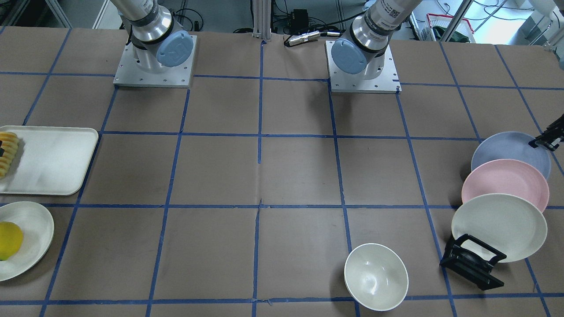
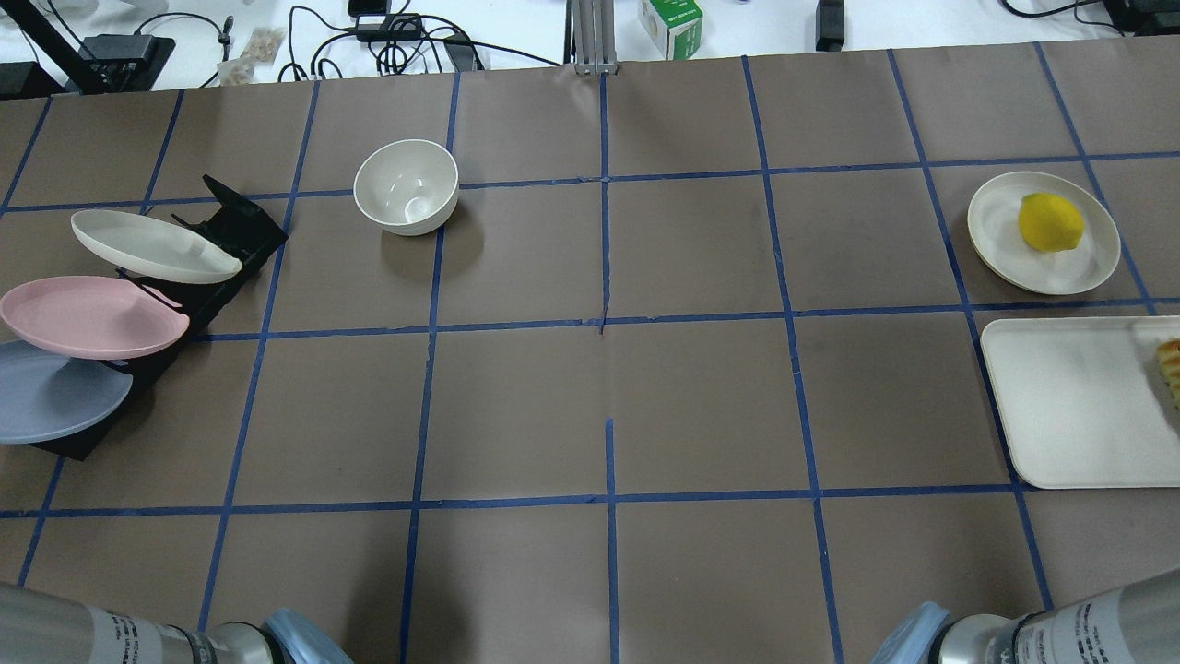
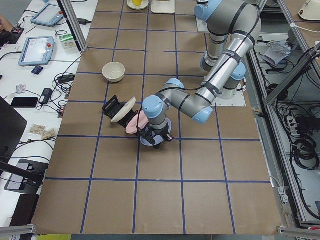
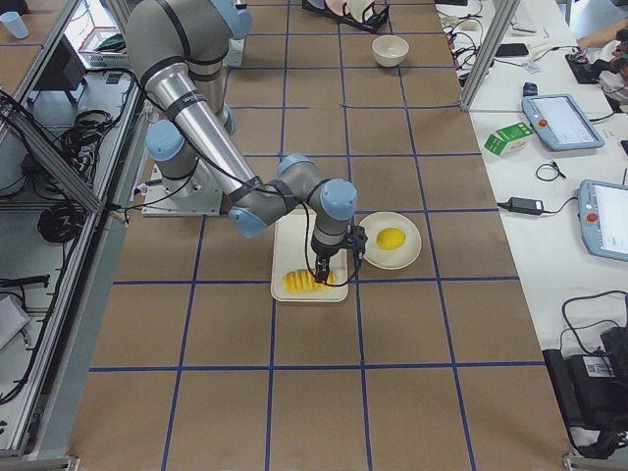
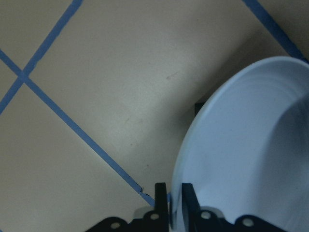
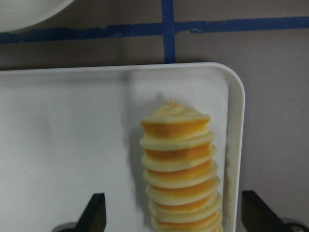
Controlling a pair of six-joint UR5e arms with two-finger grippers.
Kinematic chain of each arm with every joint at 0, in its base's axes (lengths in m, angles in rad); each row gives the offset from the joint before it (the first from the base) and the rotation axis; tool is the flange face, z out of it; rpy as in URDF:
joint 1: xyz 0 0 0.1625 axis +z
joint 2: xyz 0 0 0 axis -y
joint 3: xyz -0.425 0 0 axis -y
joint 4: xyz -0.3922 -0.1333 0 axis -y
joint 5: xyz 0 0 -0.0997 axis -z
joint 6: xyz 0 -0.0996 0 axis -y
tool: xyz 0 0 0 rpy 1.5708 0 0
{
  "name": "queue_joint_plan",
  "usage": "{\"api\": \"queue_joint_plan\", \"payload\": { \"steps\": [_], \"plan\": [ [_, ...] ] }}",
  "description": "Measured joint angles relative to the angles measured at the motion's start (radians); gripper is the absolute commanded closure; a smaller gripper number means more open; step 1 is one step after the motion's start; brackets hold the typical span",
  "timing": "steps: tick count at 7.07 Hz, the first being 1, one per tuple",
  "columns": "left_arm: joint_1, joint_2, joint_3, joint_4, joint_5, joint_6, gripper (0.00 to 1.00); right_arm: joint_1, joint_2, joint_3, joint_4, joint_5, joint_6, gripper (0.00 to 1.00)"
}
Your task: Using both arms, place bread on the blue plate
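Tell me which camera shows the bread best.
Right wrist camera: the bread is close up, ribs sharp, on the white tray. Front-facing and overhead views crop it at their edges; exterior right shows it small; exterior left, not discernibly.

Matt blue plate (image 1: 506, 149), glossy white bowl (image 1: 376, 276), smooth white tray (image 1: 57, 158), matt brown paper table cover (image 1: 299, 171), ribbed bread (image 6: 179, 169).

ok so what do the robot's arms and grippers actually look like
Both the left arm and right arm are silver-grey metal tubes with round light blue joint caps, printed white labels and a black cable running alongside. They stand on square metal base plates. Each ends in two flat black fingers.
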Motion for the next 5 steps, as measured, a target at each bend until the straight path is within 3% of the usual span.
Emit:
{"api": "queue_joint_plan", "payload": {
  "steps": [5],
  "plan": [
    [0.002,0.032,0.015,-0.04,0.025,0.01,0.96,-0.002,0.081,0.002,-0.052,-0.004,-0.021,0.0]
  ]
}}
